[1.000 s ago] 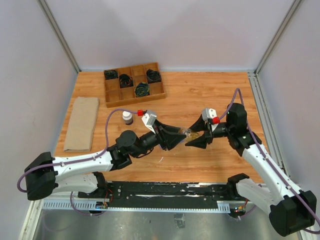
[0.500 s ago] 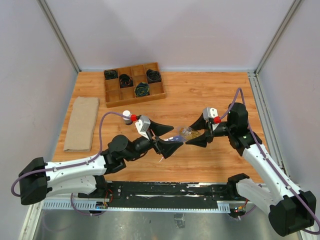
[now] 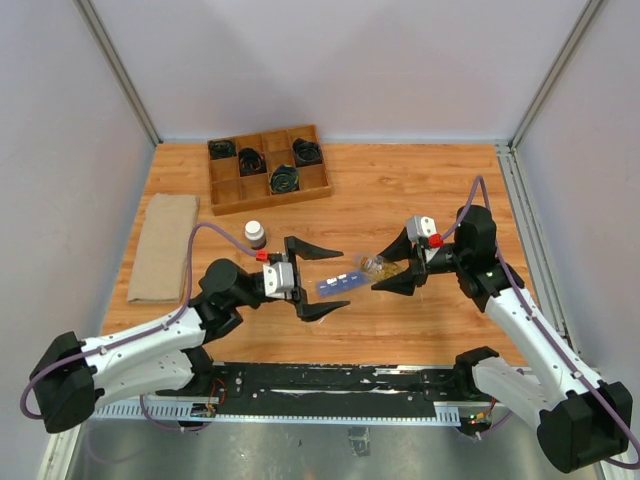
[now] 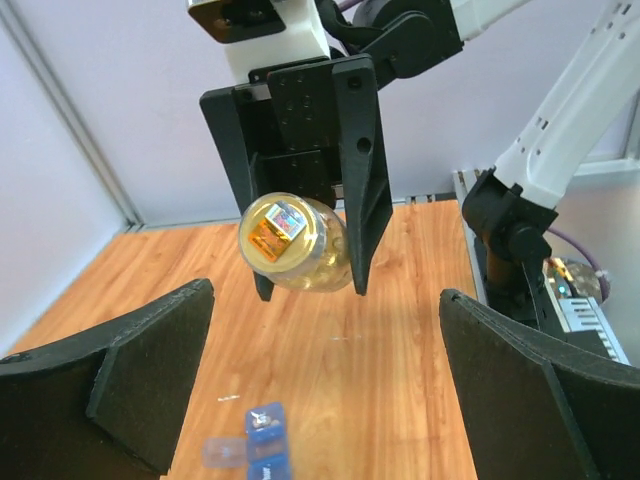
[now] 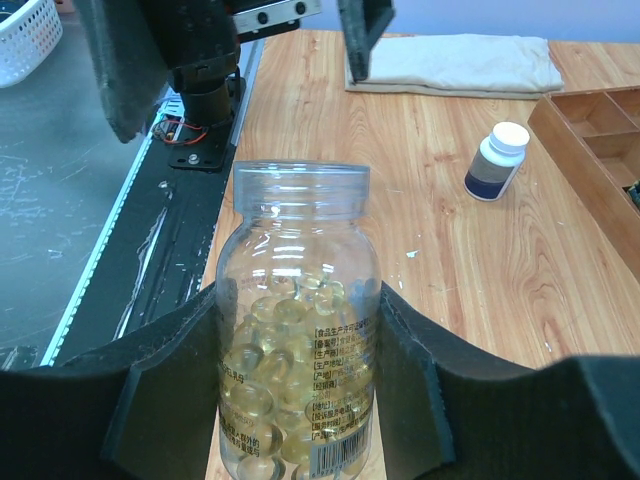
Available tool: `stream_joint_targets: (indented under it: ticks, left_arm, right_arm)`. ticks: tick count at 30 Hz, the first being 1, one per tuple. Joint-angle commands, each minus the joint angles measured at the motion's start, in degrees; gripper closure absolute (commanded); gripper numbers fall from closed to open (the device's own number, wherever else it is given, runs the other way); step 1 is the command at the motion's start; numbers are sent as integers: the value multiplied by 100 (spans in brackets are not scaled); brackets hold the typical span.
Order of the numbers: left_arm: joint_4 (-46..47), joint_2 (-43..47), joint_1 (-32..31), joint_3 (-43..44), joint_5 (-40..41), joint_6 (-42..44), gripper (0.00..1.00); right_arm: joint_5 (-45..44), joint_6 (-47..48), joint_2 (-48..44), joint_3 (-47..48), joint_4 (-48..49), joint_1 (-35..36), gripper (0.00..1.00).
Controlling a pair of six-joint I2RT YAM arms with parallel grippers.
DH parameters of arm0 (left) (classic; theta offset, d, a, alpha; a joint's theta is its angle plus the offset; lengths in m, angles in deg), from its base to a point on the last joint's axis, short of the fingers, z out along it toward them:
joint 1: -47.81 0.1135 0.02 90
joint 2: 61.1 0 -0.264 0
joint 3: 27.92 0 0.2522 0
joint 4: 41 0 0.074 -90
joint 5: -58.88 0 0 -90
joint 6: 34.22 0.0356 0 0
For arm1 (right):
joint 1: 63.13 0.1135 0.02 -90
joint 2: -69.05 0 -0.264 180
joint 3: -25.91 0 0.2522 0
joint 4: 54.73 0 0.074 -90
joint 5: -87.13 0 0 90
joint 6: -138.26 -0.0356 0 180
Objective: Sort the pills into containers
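Here, the right gripper (image 3: pixel 385 275) pinches the uncapped vial (image 5: pixel 295 340) mid-body; we judge it light, stiff, slippery, its pills (image 5: pixel 270 390) loose; the left gripper (image 3: pixel 345 277) is spread wide above the strip (image 3: pixel 337 283).

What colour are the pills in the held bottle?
Pale translucent yellow pills in the clear bottle; best in right wrist view.

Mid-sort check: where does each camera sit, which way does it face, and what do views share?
Top external: above and behind the bases, looking down at the table; both arms, open left gripper, right gripper holding the pill bottle.
Left wrist: faces the right gripper and bottle head-on; own fingers at lower corners.
Right wrist: looks past the bottle toward the left arm; own fingers flank it.
Shared: bottle in all three; pill organizer in top and left wrist.
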Motion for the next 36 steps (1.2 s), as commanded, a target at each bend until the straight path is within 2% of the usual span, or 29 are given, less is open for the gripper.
stream_joint_targets:
  ticks: [1, 4, 9, 24, 28, 36]
  left_arm:
    - [231, -500, 475, 551, -1493, 144, 1]
    - [284, -955, 636, 906, -1873, -81, 1]
    - [272, -1559, 682, 1352, -2236, -280, 8]
    - [622, -1993, 719, 1556, -2011, -699, 23]
    - [661, -2001, 720, 1558, -1908, -776, 29]
    - [657, -2037, 726, 1572, -1845, -916, 49]
  right_arm:
    - [202, 81, -52, 5, 171, -77, 99]
    - [211, 86, -53, 3, 169, -72, 99]
    - [211, 88, -70, 5, 166, -73, 100]
    - [222, 87, -67, 9, 167, -71, 99]
    - [229, 89, -70, 2, 164, -70, 100]
    - [229, 88, -68, 4, 169, -70, 99]
